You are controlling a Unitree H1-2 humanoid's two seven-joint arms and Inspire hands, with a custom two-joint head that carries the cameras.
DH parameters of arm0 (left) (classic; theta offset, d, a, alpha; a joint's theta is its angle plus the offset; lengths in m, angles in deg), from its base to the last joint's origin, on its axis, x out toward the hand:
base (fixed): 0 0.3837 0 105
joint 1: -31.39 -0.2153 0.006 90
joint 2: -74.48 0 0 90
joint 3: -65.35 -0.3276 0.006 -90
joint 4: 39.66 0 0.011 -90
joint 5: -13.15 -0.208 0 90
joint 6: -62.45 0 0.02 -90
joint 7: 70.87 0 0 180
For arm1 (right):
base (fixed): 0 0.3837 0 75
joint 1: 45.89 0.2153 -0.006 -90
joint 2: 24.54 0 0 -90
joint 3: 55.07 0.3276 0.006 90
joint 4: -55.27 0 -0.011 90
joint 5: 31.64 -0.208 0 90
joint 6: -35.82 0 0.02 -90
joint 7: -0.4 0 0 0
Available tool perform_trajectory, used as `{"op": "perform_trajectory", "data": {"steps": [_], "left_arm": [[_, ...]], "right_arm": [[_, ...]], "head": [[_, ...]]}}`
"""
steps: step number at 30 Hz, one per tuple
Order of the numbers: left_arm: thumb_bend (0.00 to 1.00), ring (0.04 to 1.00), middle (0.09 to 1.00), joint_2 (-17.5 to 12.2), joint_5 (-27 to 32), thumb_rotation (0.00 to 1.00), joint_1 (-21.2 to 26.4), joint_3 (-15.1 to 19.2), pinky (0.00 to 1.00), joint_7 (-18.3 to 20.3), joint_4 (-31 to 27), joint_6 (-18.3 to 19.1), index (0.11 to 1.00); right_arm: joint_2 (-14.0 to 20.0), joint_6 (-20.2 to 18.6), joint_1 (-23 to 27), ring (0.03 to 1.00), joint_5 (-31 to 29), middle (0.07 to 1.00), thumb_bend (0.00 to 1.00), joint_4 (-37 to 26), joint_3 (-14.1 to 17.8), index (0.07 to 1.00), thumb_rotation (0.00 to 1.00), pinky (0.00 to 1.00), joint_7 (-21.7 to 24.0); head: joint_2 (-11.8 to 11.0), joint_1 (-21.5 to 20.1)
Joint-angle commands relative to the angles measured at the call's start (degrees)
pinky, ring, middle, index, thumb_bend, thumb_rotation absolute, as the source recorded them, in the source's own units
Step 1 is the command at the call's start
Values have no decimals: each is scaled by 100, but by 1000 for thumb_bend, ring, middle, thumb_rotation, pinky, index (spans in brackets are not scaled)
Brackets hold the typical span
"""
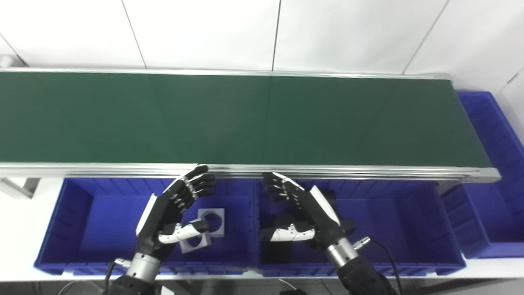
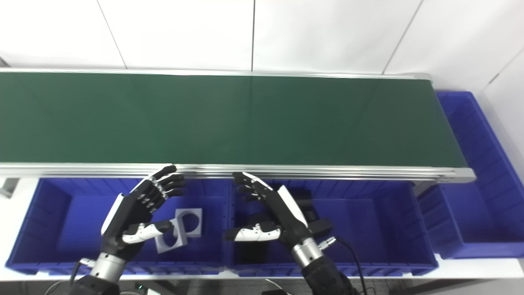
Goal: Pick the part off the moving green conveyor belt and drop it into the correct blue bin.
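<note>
The green conveyor belt (image 1: 229, 119) runs across the picture with no part showing on it. Both hands hover just in front of its near rail, above the blue bins. My left hand (image 1: 174, 211) is open, fingers spread, over the left bin (image 1: 77, 229), which holds two grey square parts with round holes (image 1: 213, 221). Over the middle bin (image 1: 393, 229) my right hand (image 1: 301, 215) is open too; black parts (image 2: 313, 213) lie under it, mostly hidden by the hand.
A third blue bin (image 1: 495, 196) stands at the belt's right end, running back along the wall. The belt's aluminium rail (image 1: 352, 170) borders the bins. A white tiled wall rises behind the belt.
</note>
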Motion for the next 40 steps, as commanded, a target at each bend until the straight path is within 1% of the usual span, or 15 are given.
{"op": "perform_trajectory", "data": {"steps": [1, 4, 5, 6, 8, 14, 18, 22, 27, 35, 40], "left_arm": [[952, 778, 785, -32, -62, 384, -6, -24, 745, -10, -55, -233, 825], [956, 791, 797, -39, -108, 375, -41, -41, 756, -33, -53, -205, 832], [955, 795, 801, -51, -105, 373, -47, -53, 759, -19, -44, -184, 834], [948, 821, 820, -68, -103, 366, -51, -67, 788, -1, -31, -172, 840], [942, 847, 839, -92, -107, 355, -54, -89, 814, 13, -4, -157, 850], [940, 850, 854, -66, -234, 338, -5, -161, 793, -39, 151, -271, 861], [957, 852, 851, 15, -215, 303, 62, -186, 806, -64, 239, -190, 859], [961, 840, 841, 74, -278, 293, 134, -195, 795, -107, 326, -213, 857], [951, 841, 844, 66, -342, 296, 194, -181, 783, -110, 397, -240, 859], [944, 843, 846, 22, -455, 305, 256, -177, 781, -130, 508, -301, 865], [949, 837, 849, -18, -487, 317, 339, -170, 784, -124, 573, -305, 872]], "right_arm": [[17, 472, 70, 830, -143, 859, 939, 20, 20, 882, 404, 769, -30], [54, 612, 91, 832, -180, 863, 920, 201, 29, 892, 427, 771, -31], [72, 679, 98, 833, -184, 864, 917, 261, 34, 894, 434, 771, -41], [85, 745, 100, 837, -181, 867, 900, 310, 40, 896, 447, 774, -55], [86, 855, 94, 839, -199, 868, 868, 377, 57, 897, 454, 778, -82], [-43, 1266, 80, 824, -210, 852, 831, 601, 114, 883, 506, 762, -280], [-118, 1451, 58, 821, -132, 854, 817, 686, 142, 876, 476, 752, -422], [-152, 1515, 47, 822, -101, 863, 805, 704, 139, 873, 461, 748, -494], [-203, 1617, 51, 821, -86, 861, 805, 742, 145, 868, 441, 744, -534], [-262, 1628, 73, 812, 52, 849, 811, 805, 112, 856, 429, 732, -658], [-302, 1614, 77, 807, 133, 847, 803, 816, 88, 855, 404, 725, -704]], "head": [[-71, 41], [-124, 54], [-193, 58], [-247, 65], [-324, 64], [-519, 21], [-583, -26], [-612, -75], [-634, -185], [-707, -358], [-724, -455]]}}
